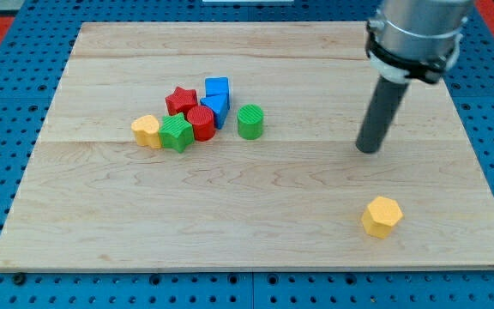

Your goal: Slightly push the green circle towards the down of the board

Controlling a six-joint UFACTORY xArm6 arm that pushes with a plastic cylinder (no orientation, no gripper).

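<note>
The green circle (250, 122) stands on the wooden board (256, 215), just right of a cluster of blocks in the upper left-middle. My tip (368, 149) is down on the board well to the right of the green circle and slightly lower in the view, touching no block. The cluster holds a red star (181, 99), a blue cube (218, 88), a second blue block (215, 109), a red circle (201, 123), a green star (177, 133) and a yellow block (147, 130).
A yellow hexagon (382, 215) lies alone at the lower right, below my tip. The board rests on a blue perforated table (7, 94). The arm's grey body (418, 34) hangs over the upper right of the board.
</note>
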